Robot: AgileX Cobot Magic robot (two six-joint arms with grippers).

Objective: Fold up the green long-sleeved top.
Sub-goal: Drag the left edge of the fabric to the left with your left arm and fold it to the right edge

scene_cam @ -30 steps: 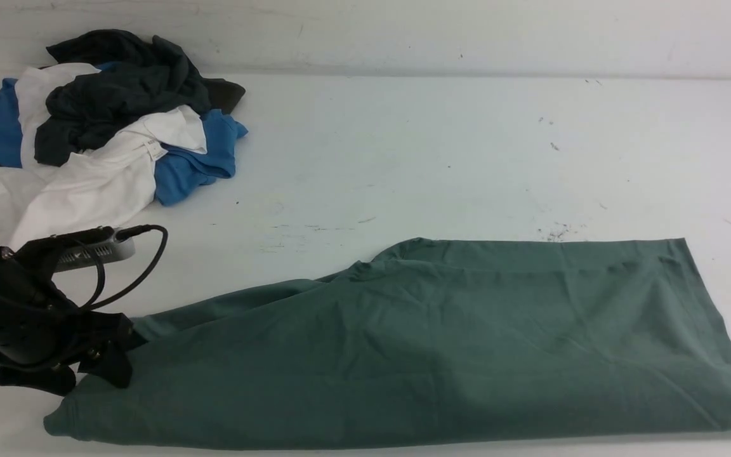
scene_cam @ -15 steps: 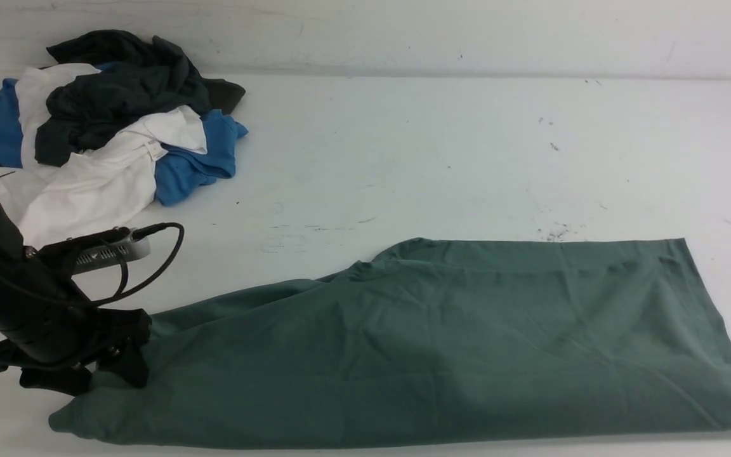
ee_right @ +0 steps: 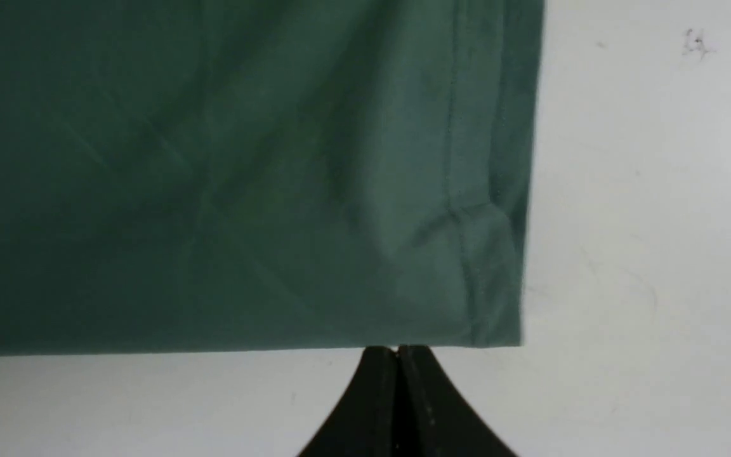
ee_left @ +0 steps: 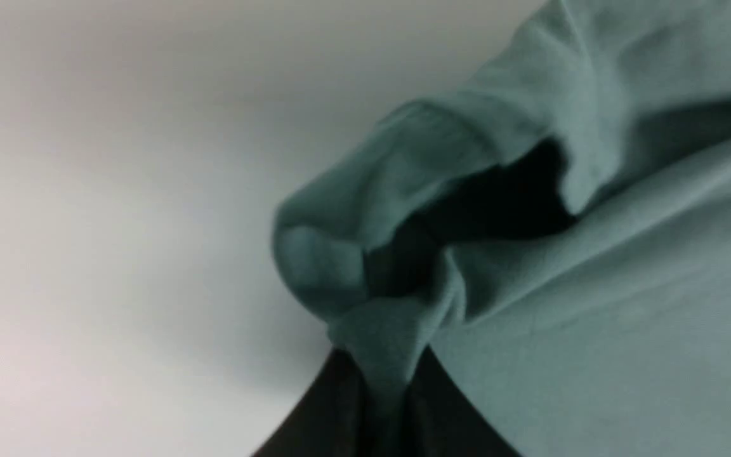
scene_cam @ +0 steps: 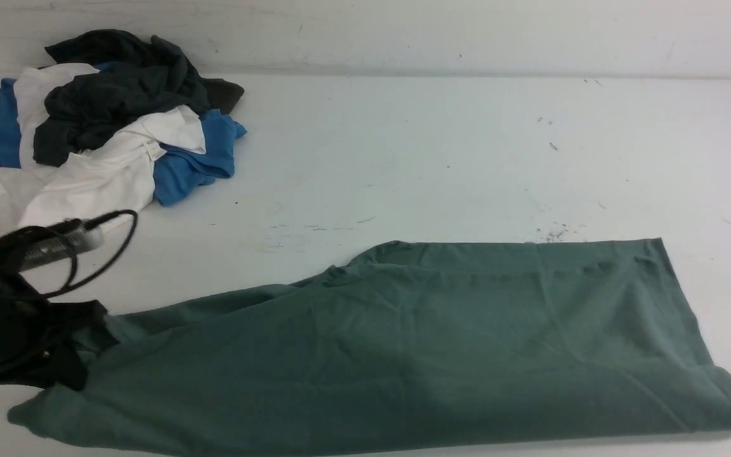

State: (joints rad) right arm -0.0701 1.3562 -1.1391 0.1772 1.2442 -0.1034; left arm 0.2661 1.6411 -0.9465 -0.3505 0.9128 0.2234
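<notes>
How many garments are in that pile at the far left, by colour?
3 colours show, heaped together: dark grey garment on top, white garment nearest the robot, blue garment on both sides. More may be hidden underneath.

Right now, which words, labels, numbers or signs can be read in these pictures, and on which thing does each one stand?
None can be read.
White garment in the pile: a small tag at its edge, too small to read.
Grey camera unit on the left arm: faint marks, too blurred to read.
Green long-sleeved top: no print or label shows.
Table: only scuffs and specks, no writing.
</notes>
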